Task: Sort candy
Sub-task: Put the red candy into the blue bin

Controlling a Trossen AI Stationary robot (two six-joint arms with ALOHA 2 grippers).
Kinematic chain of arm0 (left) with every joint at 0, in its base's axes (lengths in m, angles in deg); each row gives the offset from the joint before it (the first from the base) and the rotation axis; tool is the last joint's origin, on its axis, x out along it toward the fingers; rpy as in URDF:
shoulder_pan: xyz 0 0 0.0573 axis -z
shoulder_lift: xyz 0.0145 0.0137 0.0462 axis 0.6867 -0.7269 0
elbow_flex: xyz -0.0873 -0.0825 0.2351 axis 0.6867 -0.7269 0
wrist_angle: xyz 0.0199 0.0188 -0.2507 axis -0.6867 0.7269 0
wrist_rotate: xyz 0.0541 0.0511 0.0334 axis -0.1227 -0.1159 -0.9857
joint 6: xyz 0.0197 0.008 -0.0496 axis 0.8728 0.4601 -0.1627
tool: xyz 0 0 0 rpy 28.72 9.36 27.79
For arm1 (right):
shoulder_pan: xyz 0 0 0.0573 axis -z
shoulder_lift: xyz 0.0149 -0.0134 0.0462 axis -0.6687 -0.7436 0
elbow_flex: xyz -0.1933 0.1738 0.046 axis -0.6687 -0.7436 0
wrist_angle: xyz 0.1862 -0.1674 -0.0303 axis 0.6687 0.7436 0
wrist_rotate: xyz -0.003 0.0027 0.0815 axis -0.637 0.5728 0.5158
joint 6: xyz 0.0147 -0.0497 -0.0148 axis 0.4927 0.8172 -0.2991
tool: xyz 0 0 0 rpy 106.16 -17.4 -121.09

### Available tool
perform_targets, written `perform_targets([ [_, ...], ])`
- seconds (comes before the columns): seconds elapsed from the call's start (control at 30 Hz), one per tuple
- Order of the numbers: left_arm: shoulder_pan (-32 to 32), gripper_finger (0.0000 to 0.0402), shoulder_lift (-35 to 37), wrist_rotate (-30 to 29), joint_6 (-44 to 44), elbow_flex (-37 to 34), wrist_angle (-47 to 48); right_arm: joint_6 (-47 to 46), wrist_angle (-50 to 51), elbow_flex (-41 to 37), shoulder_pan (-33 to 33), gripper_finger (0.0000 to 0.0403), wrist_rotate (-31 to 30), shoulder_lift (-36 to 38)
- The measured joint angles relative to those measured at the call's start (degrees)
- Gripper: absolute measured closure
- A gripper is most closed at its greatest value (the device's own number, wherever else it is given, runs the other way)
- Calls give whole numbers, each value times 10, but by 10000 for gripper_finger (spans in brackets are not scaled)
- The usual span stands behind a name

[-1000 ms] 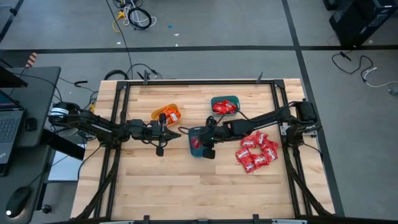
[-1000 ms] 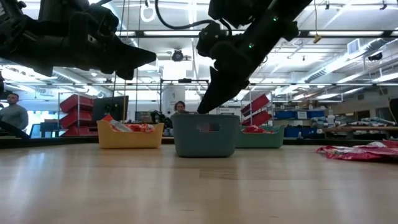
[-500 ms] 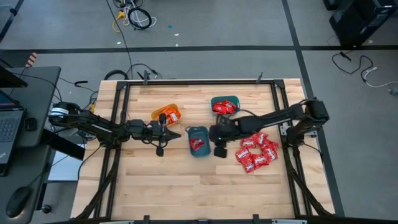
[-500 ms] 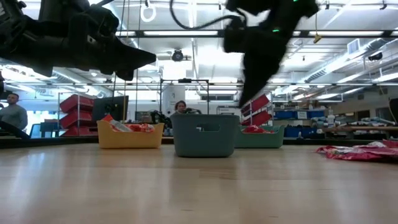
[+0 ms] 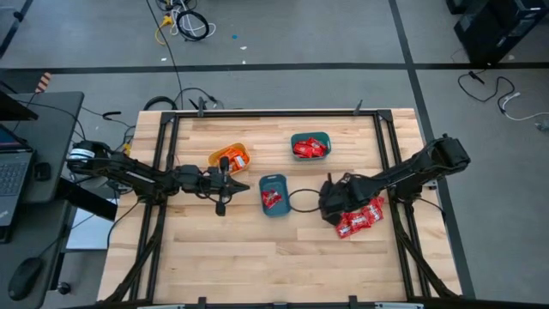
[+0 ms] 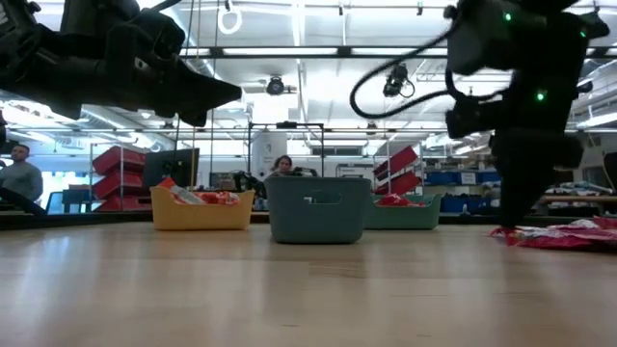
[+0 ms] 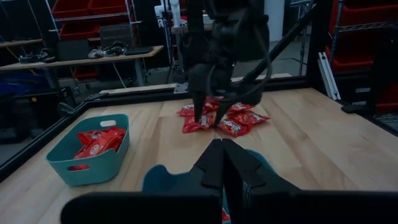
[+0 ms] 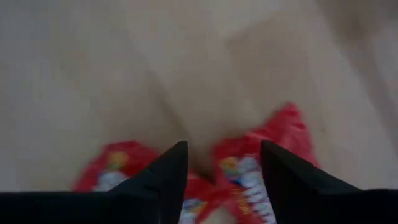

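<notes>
My work surface is a pale wooden table [image 5: 257, 257] in a black frame, standing on a grey floor with loose cables [image 5: 184, 24] at the far side and a desk with a laptop [image 5: 13, 176] to the left. The low view looks into a workshop hall with ceiling lights, red shelving [image 6: 120, 173] and two people [image 6: 19, 178] behind the table.

Three small bins stand on the table. The teal bin [image 5: 310, 145], far and right of centre, holds red packets. The second teal bin [image 5: 273, 194], at the centre, holds a few red bars. The yellow bin [image 5: 229, 159], far and left of centre, holds orange-and-white packets.

The unsorted candy [image 5: 360, 219], a heap of red packets with white marks, lies on the right part of the table.

My right gripper [image 5: 330, 206] stands over the left edge of that heap; its fingers [image 8: 165, 177] are apart, with packets showing between and beneath them, and nothing is held.

My left gripper [image 5: 243, 184] hovers between the yellow bin and the central teal bin, its fingers [image 7: 211, 165] pressed together and empty.
</notes>
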Motion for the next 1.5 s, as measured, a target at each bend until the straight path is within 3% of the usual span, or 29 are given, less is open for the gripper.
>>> perform_targets([
  [0.23,0,399,0,0,0,0,0,-55,-6,-38,10,167,-29,-3],
  [0.37,0,399,0,0,0,0,1,-77,-19,-56,16,169,-26,-2],
  [0.5,0,399,0,0,0,0,0,-74,-30,-58,17,221,-18,-2],
  [0.73,0,399,0,0,0,0,1,-14,-23,-31,18,381,-14,-6],
  [1.0,0,399,0,0,-9,0,1,74,-34,76,18,372,-40,-6],
  [1.17,0,399,0,0,-15,0,4,170,-139,124,19,394,-67,-6],
  [1.33,0,399,0,0,-15,0,4,245,-291,125,29,387,-27,-10],
  [1.5,0,399,0,0,-15,0,5,278,-384,126,43,389,-11,-49],
])
